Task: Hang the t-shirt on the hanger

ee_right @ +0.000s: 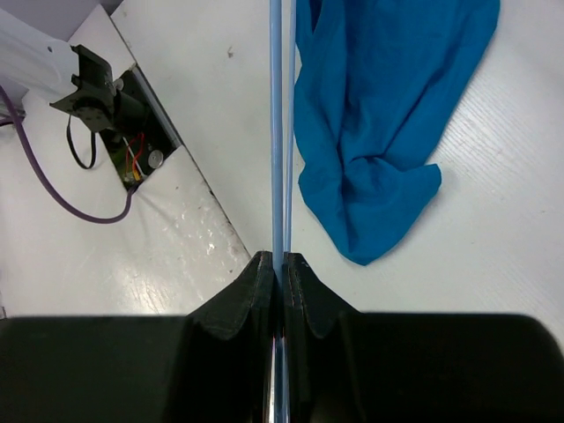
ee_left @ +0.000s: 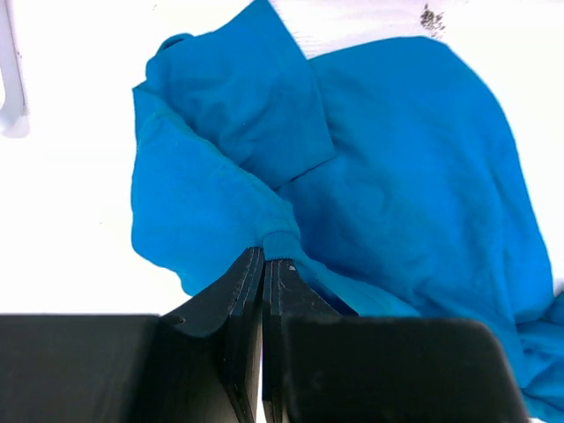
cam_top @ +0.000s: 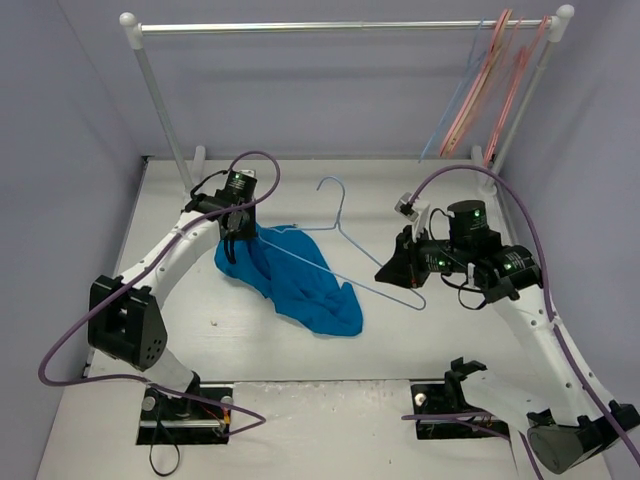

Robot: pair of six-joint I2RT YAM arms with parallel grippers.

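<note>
- The plain bright-blue fabric t-shirt [cam_top: 290, 278] lies crumpled on the counter, left of centre, between the two arms.
- The left end effector [ee_left: 264, 256] is pressed together on a ribbed edge of the t-shirt. I can't tell whether it is collar or cuff.
- The thin light-blue wire hanger [ee_right: 277, 132], a triangle with a small hook, is held up in the air by the right end effector. One long wire crosses the t-shirt's upper part, and I can't tell whether it passes over or into the fabric.
- The right end effector [ee_right: 280, 260] is pinched shut on the hanger's wire near its right corner.
- To my eye both grips are made and dressing the hanger has not yet begun, since no shoulder of the hanger sits inside the garment.
- The next move seems to call for lifting the pinched edge so an opening forms, then steering a hanger corner into it. The bunched cloth may hide that opening.
- The white counter [cam_top: 300, 365] is scuffed, with purple cables [cam_top: 262, 160] looping over it.
- Behind stands a white clothes rail [cam_top: 340, 27] with pink wire hangers [cam_top: 492, 80] at its right end, against pale lavender walls.
</note>
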